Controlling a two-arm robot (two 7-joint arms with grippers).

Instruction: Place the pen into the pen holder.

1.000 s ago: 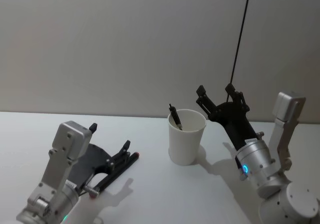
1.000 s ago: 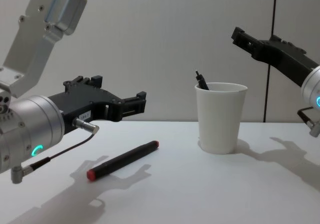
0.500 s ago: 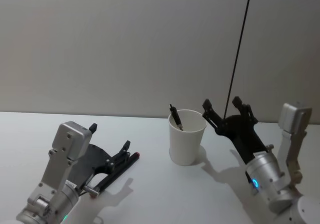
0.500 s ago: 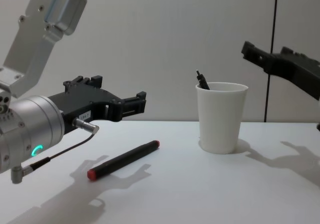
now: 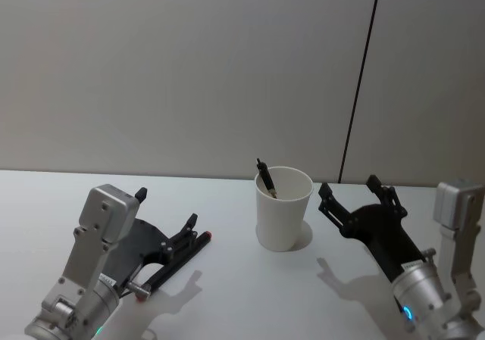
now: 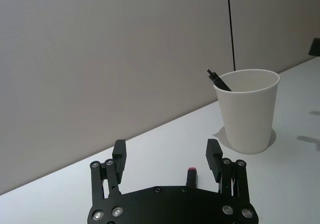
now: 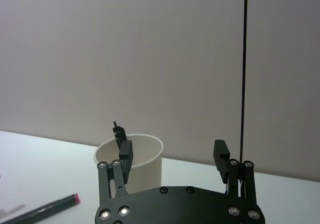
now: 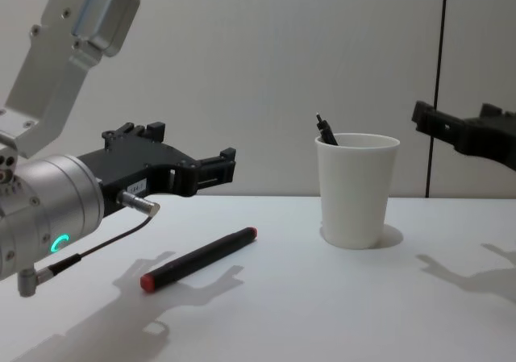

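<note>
At the left, the left gripper (image 6: 166, 151) hovers low over the table (image 8: 339, 314), its fingers spread wide and holding nothing. Under it and just ahead of it lies a dark red-tipped pen (image 8: 197, 257), flat on the surface and well apart from the pen holder (image 8: 357, 193). That white cup stands upright near the middle, with a black pen (image 8: 326, 131) leaning inside it, only its tip above the rim (so one pen looks delivered). At the right, the right gripper (image 5: 348, 187) hangs beside the cup, fingers parted and empty. By this reading, the black pen is already in the cup and the job looks done.
</note>
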